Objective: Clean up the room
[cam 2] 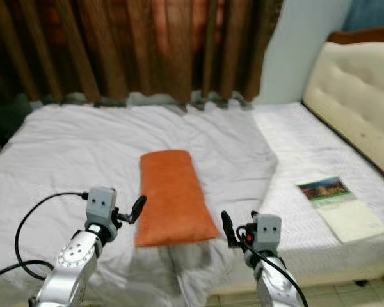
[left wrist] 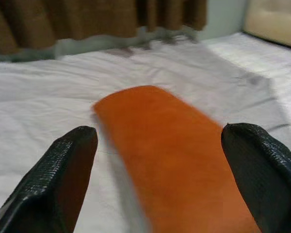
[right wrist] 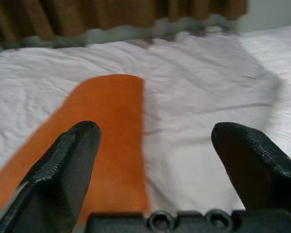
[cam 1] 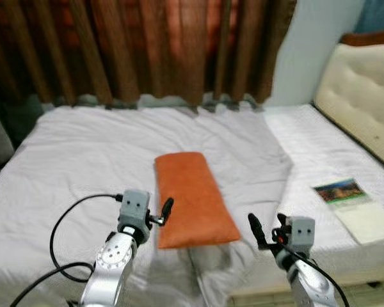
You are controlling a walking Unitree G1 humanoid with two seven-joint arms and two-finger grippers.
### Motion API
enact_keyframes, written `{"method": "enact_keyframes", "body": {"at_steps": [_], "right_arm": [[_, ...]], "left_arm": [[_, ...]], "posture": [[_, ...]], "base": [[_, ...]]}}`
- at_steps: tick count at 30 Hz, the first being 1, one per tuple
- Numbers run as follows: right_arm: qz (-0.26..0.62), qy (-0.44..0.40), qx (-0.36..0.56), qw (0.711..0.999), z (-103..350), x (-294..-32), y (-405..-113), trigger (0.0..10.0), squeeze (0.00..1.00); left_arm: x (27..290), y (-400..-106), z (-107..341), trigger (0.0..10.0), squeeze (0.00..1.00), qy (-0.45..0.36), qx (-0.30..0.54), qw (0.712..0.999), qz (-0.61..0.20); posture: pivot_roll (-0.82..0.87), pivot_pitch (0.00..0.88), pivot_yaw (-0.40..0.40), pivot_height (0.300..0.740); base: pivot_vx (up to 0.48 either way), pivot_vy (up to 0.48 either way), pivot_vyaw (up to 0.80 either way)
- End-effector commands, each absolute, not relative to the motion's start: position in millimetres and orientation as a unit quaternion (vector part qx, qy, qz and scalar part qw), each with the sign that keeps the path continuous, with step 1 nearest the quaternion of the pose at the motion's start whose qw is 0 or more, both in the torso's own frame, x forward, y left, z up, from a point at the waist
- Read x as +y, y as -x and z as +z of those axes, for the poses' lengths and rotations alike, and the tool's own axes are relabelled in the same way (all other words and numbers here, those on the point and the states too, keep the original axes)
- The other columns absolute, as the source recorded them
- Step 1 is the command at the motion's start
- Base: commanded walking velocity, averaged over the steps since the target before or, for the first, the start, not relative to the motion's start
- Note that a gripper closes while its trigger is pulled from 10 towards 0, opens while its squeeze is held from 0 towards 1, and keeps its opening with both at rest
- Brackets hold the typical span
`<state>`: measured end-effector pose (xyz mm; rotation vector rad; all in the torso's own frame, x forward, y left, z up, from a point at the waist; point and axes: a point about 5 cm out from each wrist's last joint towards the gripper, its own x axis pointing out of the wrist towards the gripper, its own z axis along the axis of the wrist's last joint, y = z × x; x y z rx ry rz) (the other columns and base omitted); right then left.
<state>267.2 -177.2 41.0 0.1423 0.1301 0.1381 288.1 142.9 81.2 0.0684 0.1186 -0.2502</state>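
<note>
Both end effectors, left [cam 1: 161,214] and right [cam 1: 264,231], hovering fingers apart at bed's near edge. Flanking orange pillow [cam 1: 192,197], lying mid-bed on white sheet [cam 1: 83,153], long axis running away toward curtain [cam 1: 147,45]. Left sitting nearer.
</note>
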Motion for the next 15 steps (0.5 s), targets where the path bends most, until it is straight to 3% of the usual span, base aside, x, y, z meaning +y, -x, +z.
{"method": "enact_keyframes", "body": {"at_steps": [1, 6, 12, 15], "right_arm": [[0.074, -0.065, 0.058, 0.993, 44.7, -176.0, -269.3, 10.0, 0.0], [0.076, -0.066, 0.057, 0.993, 45.8, -176.8, -269.9, 10.0, 0.0], [0.083, -0.06, 0.059, 0.993, 46.2, -177.2, -270.8, 10.0, 0.0], [0.087, -0.057, 0.059, 0.993, 46.3, -176.9, -270.9, 10.0, 0.0]], "left_arm": [[144.2, -289.0, 81.8, 10.0, 0.0, -0.034, 0.059, 0.99, -0.122], [142.8, -289.1, 79.8, 10.0, 0.0, -0.029, 0.062, 0.991, -0.114], [143.8, -289.1, 76.9, 10.0, 0.0, -0.021, 0.071, 0.993, -0.097], [144.7, -289.3, 77.5, 10.0, 0.0, -0.023, 0.067, 0.993, -0.092]], "posture": [[0.01, 0.0, -0.029, 0.74], [0.0, 0.0, -0.028, 0.74], [0.0, 0.0, -0.033, 0.74], [0.0, 0.0, -0.036, 0.74]], "base": [[0.45, 0.0, 0.0], [0.447, 0.0, 0.0], [0.0, 0.0, 0.0], [0.0, 0.0, 0.51]]}}
